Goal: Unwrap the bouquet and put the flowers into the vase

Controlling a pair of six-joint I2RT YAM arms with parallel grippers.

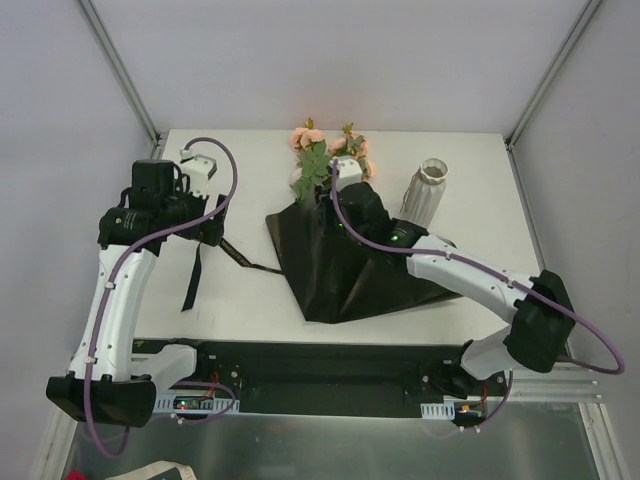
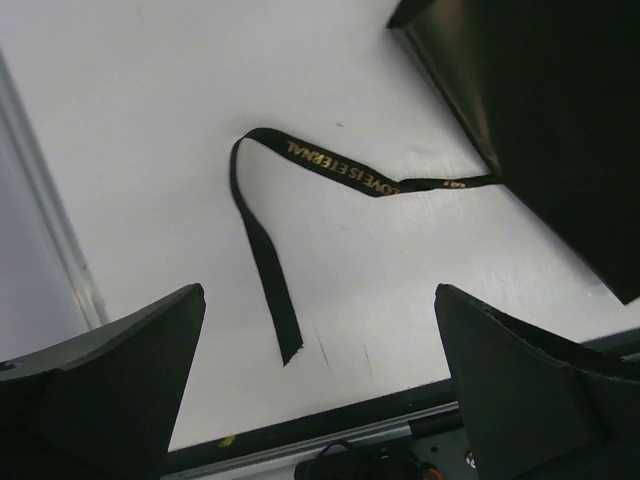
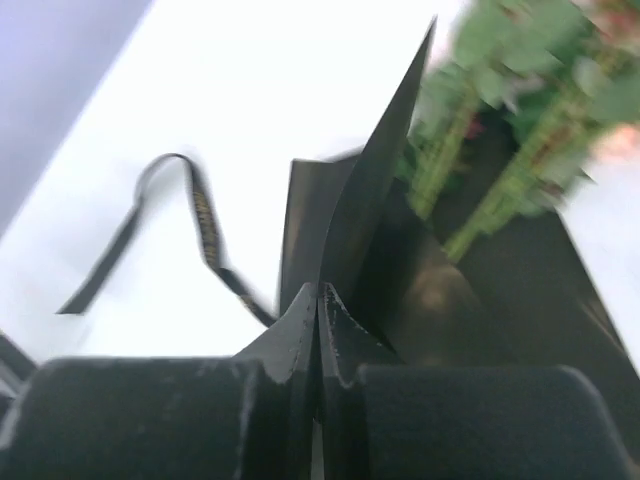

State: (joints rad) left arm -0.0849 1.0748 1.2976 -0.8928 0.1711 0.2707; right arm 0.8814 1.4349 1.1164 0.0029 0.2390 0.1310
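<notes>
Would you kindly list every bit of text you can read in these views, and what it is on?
"LOVE IS ETERNAL": gold letters on the black ribbon, left wrist view.
Further gold marks on the ribbon, close to the wrap: too small to read.
Ribbon lettering in the top and right wrist views: too blurred to read.
No other text shows.

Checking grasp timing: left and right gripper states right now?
Left gripper: open, holding nothing.
Right gripper: shut on the black wrapping sheet.
</notes>
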